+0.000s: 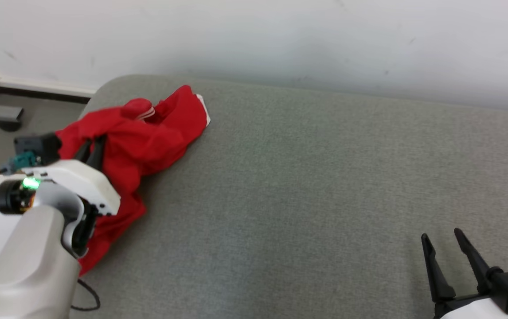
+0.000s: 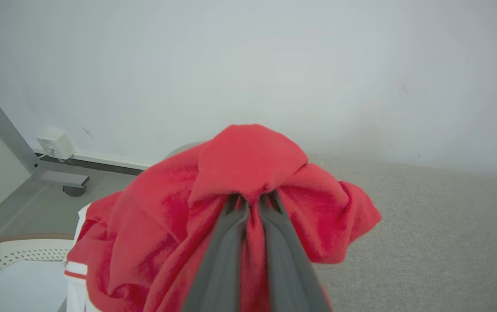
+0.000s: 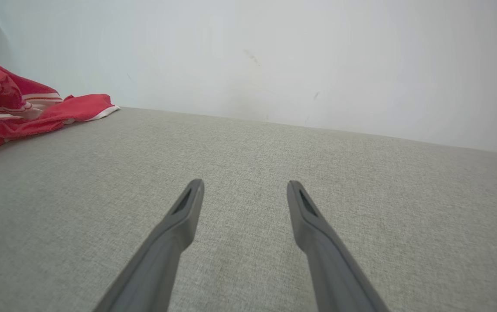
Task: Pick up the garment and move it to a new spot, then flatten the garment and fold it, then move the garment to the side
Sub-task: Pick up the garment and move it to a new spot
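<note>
The garment (image 1: 147, 137) is red with white trim and lies bunched at the far left corner of the grey cushion (image 1: 316, 190). My left gripper (image 1: 92, 148) is shut on a fold of the garment (image 2: 248, 164), which drapes over both fingers (image 2: 227, 242) in the left wrist view. Part of the cloth hangs off the cushion's left edge under my forearm. My right gripper (image 1: 442, 237) stands open at the lower right, well away from the cloth. In the right wrist view its fingers (image 3: 188, 208) are spread over bare cushion, with the garment (image 3: 18, 108) at the far left.
A white wall (image 1: 280, 40) runs behind the cushion. Left of the cushion the floor holds a grey metal stand leg (image 2: 10, 138), a white wall box (image 2: 55, 143) and a white perforated basket (image 2: 10, 260). A black cable (image 1: 87, 297) loops near the cushion's front left.
</note>
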{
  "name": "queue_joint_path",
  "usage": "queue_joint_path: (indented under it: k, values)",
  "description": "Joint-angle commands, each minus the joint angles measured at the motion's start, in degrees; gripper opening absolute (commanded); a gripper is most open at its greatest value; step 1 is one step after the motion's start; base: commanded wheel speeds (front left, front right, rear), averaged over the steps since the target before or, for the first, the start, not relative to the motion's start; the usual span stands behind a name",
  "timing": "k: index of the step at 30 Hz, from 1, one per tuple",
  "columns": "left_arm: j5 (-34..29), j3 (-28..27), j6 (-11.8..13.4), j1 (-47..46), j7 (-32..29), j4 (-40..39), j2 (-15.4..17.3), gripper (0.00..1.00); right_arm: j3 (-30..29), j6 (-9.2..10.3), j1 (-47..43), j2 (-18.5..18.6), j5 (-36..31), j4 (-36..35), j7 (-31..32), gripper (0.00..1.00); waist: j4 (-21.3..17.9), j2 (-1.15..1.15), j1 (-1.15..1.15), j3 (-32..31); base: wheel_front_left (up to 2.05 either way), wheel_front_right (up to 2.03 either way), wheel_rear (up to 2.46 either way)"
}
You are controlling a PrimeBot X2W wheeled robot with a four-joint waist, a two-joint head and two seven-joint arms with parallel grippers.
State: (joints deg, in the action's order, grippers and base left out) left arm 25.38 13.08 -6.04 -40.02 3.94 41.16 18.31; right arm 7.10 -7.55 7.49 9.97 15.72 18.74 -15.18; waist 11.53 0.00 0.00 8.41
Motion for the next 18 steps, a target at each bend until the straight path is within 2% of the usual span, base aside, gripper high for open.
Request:
queue_joint_path:
  k: [1, 12, 18]
  values:
    - [0.5, -0.1, -0.2, -0.3, -0.5, -1.4, 0.3, 0.0, -0.1, 0.12, -0.9, -0.2, 0.4, 0.3, 0.0, 1.0, -1.0, 0.0, 0.0, -1.2, 0.0, 0.0, 0.0]
    - [2.7, -0.3, 2.7, 3.5, -10.3, -27.4, 2.2, 0.0, -0.5, 0.12, -1.5, -2.7, 0.4, 0.0, 0.0, 1.0, -7.2, 0.0, 0.0, -3.1, 0.0, 0.0, 0.0]
    - [4.2, 1.0, 3.9, 5.6, -15.0, -39.4, 1.0, 0.0, -0.9, 0.12, -1.3, -3.5, 0.4, -0.1, 0.0, 1.0, -11.7, 0.0, 0.0, -3.0, 0.0, 0.0, 0.0]
